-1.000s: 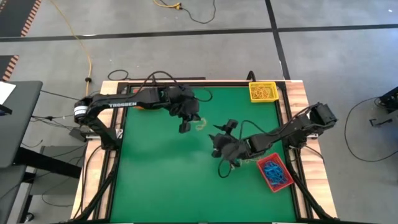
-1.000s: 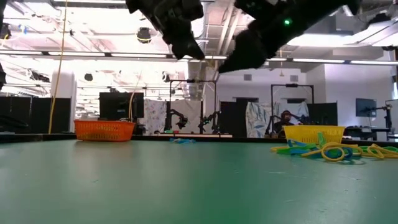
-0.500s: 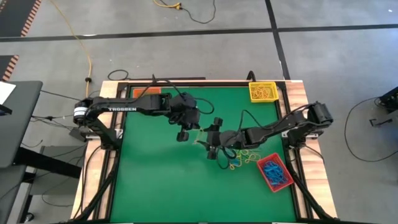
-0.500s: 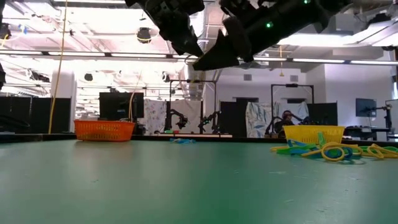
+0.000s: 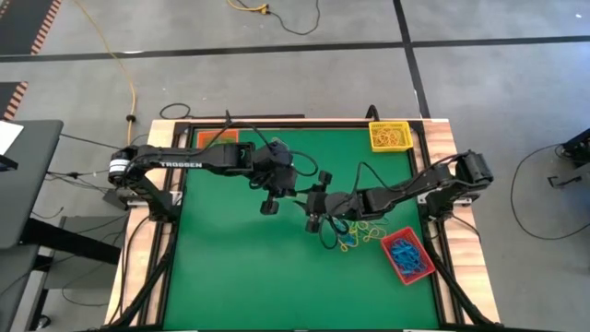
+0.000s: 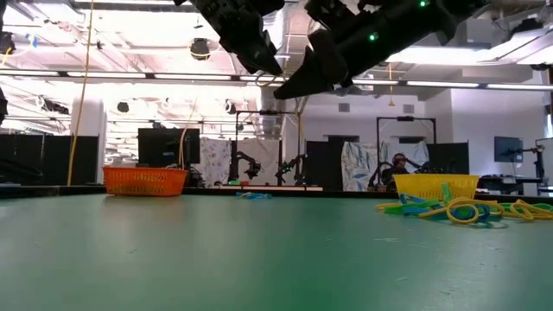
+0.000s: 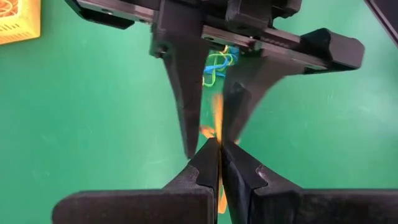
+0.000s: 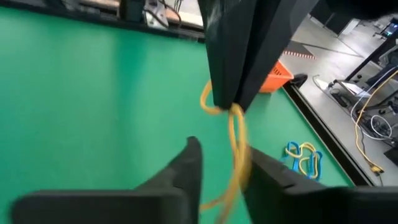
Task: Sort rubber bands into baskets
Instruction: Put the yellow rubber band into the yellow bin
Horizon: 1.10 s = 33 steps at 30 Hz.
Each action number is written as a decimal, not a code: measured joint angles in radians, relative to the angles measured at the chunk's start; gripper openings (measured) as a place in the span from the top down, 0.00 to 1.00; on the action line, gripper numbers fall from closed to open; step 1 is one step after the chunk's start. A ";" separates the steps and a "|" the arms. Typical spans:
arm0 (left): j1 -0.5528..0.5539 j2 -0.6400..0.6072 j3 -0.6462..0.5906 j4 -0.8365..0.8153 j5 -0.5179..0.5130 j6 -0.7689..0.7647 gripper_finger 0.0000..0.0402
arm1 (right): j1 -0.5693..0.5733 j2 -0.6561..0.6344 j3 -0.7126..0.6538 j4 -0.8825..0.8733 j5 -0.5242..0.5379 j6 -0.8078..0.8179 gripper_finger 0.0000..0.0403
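Observation:
My left gripper (image 7: 219, 149) hangs over the middle of the green table, shut on a yellow rubber band (image 8: 236, 134). My right gripper (image 8: 224, 158) faces it from the table's right. Its two fingers stand on either side of the hanging band with a gap showing; I cannot tell whether they touch it. A loose pile of yellow, blue and green rubber bands (image 5: 361, 232) lies on the table. The yellow basket (image 5: 389, 136) sits at the far right corner. The red basket (image 5: 407, 256), with blue bands in it, sits near right. The orange basket (image 5: 219, 138) is partly hidden under the left arm. My left gripper pinches the yellow band's upper end (image 8: 216, 107) between its two fingertips (image 7: 210, 155). The fingers slant down from the table's far left. The band hangs slack below them, lifted clear of the table.
Black rails and wooden edging (image 5: 441, 148) frame the green mat. The near left half of the mat (image 5: 230, 267) is bare. Two more bands (image 8: 305, 157) lie near the far edge. Beyond the table are racks and other robot arms in the room.
My right gripper has gone a little toward the table's left, up to the left gripper, turning as it went. The pile now shows partly uncovered. My left gripper has moved a little toward the near edge with the band.

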<state>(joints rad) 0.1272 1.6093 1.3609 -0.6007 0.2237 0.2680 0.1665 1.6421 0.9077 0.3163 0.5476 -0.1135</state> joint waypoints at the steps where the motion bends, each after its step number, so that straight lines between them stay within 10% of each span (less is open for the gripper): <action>1: 0.000 0.000 0.000 -0.005 0.000 0.000 1.00 | 0.000 0.000 0.000 -0.009 0.000 0.000 0.71; 7: 0.000 0.000 0.000 -0.018 -0.001 0.000 1.00 | 0.000 0.000 0.000 -0.057 0.000 -0.001 0.96; 17: 0.002 -0.002 -0.009 -0.080 -0.032 -0.025 0.97 | 0.000 -0.001 0.000 -0.131 0.000 0.000 0.97; 33: -0.026 -0.002 -0.109 -0.008 -0.053 -0.097 0.57 | -0.063 -0.171 0.000 -0.588 -0.001 0.195 0.97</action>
<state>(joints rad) 0.1016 1.6077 1.2515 -0.6087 0.1712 0.1707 0.1037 1.4710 0.9081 -0.2715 0.5471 0.0812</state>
